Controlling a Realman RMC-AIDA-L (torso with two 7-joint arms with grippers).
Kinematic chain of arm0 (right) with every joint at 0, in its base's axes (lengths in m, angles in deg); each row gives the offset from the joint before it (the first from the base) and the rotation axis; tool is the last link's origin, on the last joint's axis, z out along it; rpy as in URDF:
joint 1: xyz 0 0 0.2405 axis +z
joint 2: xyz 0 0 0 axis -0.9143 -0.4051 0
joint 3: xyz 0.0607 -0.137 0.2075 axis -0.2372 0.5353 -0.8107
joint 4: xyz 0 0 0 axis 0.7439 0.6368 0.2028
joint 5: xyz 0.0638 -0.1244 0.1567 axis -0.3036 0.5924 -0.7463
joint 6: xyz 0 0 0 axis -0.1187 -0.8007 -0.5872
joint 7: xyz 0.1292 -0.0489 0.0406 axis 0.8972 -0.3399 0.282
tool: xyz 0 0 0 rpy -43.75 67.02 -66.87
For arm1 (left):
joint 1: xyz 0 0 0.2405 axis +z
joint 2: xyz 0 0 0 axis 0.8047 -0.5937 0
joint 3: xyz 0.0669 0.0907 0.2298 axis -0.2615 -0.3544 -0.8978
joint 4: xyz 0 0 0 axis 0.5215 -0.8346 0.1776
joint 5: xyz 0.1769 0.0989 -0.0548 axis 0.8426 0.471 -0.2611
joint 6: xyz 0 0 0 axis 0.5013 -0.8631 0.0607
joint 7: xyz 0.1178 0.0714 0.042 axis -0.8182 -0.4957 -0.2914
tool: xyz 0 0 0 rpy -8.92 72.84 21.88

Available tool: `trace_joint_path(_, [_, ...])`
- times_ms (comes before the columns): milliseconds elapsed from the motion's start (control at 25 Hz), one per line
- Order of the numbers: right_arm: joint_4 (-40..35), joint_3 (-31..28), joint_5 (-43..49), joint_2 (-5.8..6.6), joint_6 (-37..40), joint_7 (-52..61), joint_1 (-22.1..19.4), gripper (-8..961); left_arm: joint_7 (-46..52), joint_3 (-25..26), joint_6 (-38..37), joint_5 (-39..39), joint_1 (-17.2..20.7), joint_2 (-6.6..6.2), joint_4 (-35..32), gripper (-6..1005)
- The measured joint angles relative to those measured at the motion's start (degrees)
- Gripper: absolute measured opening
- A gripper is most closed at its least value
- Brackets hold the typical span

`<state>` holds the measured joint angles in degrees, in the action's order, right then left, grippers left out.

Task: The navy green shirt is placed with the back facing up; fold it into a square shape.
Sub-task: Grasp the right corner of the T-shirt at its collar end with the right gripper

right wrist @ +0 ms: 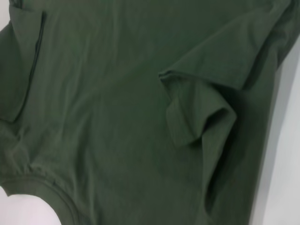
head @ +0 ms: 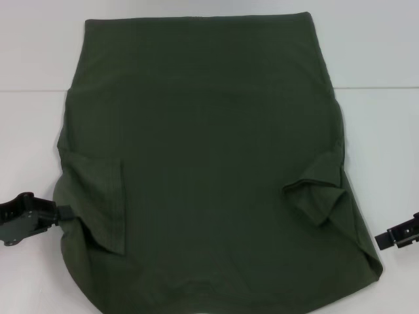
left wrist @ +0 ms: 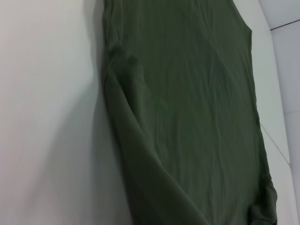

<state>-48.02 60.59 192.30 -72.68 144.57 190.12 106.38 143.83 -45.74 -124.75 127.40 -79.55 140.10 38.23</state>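
The navy green shirt [head: 209,131] lies spread flat on the white table [head: 33,59], filling most of the head view. Both short sleeves are folded inward onto the body: the left sleeve [head: 98,196] and the right sleeve [head: 321,186]. My left gripper [head: 64,211] sits low at the shirt's left edge, its tip right at the fabric by the folded sleeve. Off the shirt's lower right corner, my right gripper [head: 385,239] stays a little clear of the cloth. The right wrist view shows the folded sleeve [right wrist: 201,103] and the collar [right wrist: 51,192]. The left wrist view shows the shirt [left wrist: 187,117] along its side edge.
White table shows on both sides of the shirt and beyond its far edge. A thin seam line [head: 373,87] runs across the table behind the shirt's middle.
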Motion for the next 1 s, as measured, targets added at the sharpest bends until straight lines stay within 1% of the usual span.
trace_joint_path(200, [0.0, 1.9, 0.1, -0.84, -1.9, 0.2, -0.8, 509, 0.1, 0.0, 0.1, 0.0, 0.0, 0.16, 0.0, 76])
trace_joint_path(520, [0.3, 2.7, 0.2, -2.0, -3.4, 0.8, -1.0, 502, 0.2, 0.0, 0.1, 0.0, -0.2, 0.26, 0.0, 74])
trace_joint_path(1000, [1.5, 3.5, 2.4, -2.82, -6.0, 1.9, -0.4, 491, 0.5, 0.0, 0.0, 0.0, -0.2, 0.29, 0.0, 75])
